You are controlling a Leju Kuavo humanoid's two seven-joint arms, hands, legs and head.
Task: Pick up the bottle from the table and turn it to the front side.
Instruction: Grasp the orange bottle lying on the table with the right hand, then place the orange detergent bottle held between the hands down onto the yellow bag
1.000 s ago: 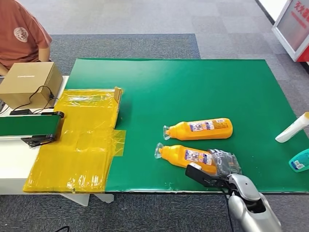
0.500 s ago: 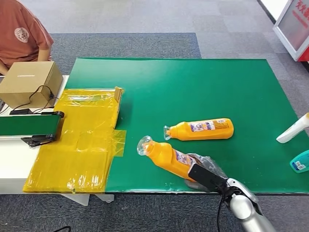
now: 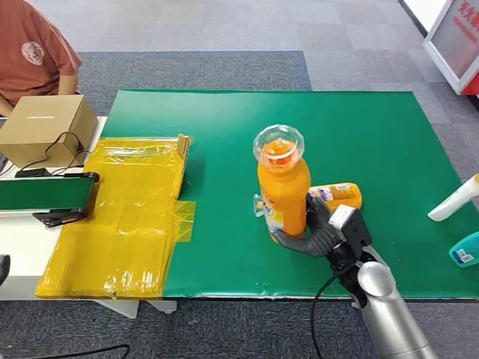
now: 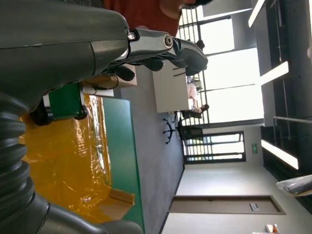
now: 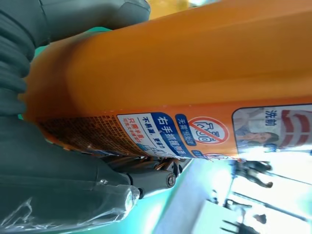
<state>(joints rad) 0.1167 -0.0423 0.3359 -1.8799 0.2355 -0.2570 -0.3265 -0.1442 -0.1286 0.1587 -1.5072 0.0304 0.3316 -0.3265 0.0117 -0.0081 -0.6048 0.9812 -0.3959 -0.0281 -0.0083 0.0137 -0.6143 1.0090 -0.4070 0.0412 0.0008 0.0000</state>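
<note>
My right hand [image 3: 316, 228] grips an orange bottle [image 3: 282, 191] with a clear cap and holds it upright above the green table [image 3: 226, 134], its cap toward the camera. In the right wrist view the bottle [image 5: 176, 73] lies across the hand [image 5: 55, 165], its blue and white label facing out. A second orange bottle [image 3: 339, 194] lies on its side on the mat just behind the held one, partly hidden by it. In the left wrist view my left hand [image 4: 147, 46] hangs off the table's side with its fingers extended and nothing in them.
Yellow plastic sheeting [image 3: 124, 217] covers the table's left end beside a small green conveyor [image 3: 45, 194] and a cardboard box [image 3: 45, 127]. A person in a red shirt [image 3: 31, 52] sits at the far left. A white bottle [image 3: 454, 198] and a teal bottle [image 3: 466, 248] lie at the right edge.
My right hand has lifted the near orange bottle off the mat and swung it from lying flat to standing upright, moving away from the table's front edge.
</note>
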